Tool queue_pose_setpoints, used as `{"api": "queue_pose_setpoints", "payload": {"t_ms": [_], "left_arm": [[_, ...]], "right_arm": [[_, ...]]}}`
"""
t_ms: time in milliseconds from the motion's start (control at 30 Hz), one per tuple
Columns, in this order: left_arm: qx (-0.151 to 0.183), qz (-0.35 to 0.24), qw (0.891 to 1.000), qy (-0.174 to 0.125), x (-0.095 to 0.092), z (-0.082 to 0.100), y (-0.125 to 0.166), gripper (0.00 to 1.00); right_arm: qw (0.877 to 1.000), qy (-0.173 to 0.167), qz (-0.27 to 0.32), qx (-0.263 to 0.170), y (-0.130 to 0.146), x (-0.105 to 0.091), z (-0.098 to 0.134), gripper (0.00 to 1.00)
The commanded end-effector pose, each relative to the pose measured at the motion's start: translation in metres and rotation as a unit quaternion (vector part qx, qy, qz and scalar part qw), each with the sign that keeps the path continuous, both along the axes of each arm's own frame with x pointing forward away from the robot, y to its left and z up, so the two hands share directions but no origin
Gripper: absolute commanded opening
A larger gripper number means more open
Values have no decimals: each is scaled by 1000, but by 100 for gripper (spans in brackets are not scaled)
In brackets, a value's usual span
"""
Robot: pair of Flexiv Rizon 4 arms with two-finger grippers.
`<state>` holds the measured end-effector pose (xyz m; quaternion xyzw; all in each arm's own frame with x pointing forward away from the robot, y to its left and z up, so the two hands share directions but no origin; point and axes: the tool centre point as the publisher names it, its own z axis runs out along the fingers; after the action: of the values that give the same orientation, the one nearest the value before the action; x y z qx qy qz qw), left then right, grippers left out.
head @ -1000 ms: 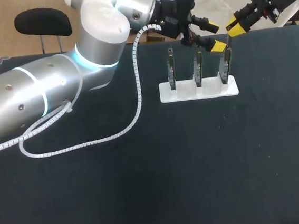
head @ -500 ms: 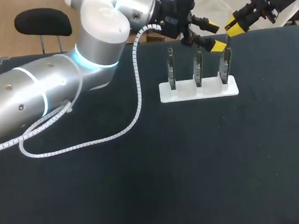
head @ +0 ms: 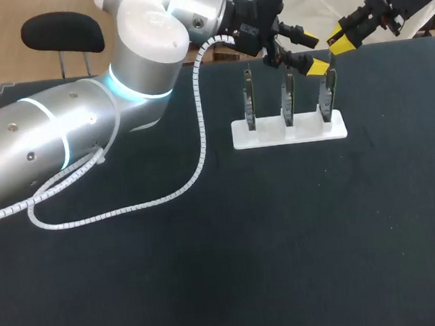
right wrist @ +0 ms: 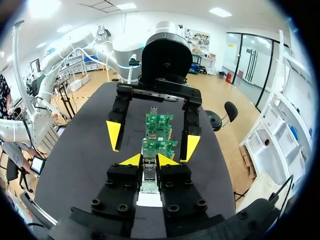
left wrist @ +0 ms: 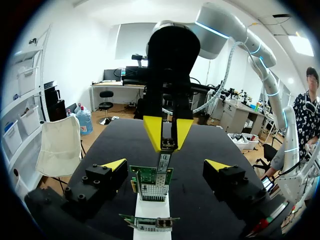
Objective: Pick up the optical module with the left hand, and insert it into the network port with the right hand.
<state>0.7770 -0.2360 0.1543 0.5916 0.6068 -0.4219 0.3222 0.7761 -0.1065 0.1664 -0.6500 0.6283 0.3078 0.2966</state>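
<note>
Slim metal optical module (left wrist: 164, 160), upright, sits right above the end network port board (left wrist: 150, 183), one of three green boards standing in the white holder (head: 269, 136).

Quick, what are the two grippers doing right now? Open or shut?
The left gripper is open, holding nothing.
The right gripper is shut on the optical module.

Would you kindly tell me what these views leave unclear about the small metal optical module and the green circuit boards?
Left wrist view: whether the small metal optical module has entered the green circuit board is too small to tell.
Right wrist view: the right gripper hides the module's tip and the network port beneath its fingers.
Head view: the optical module is lost between the right gripper and left gripper.
</note>
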Motion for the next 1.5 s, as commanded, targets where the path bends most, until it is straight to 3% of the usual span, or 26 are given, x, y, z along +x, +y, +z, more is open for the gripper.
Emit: {"api": "queue_pose_setpoints", "payload": {"t_ms": [33,967,1000,1033,1400,1500], "left_arm": [[2,-2,1000,1,2,0,-1,100],[2,-2,1000,1,2,0,-1,100],[2,-2,1000,1,2,0,-1,100],[2,-2,1000,1,2,0,-1,100],[2,-2,1000,1,2,0,-1,100],[2,-2,1000,1,2,0,-1,100]], "right_arm": [[1000,-1,-8,0,-1,-3,-3,0],[1000,9,-15,-8,-3,-3,-13,0],[1000,11,-15,-10,-3,-3,-13,36],[1000,18,-9,-9,-3,-3,-14,100],[999,16,-28,-2,-7,0,-9,100],[998,37,-32,27,-12,0,-3,100]]}}
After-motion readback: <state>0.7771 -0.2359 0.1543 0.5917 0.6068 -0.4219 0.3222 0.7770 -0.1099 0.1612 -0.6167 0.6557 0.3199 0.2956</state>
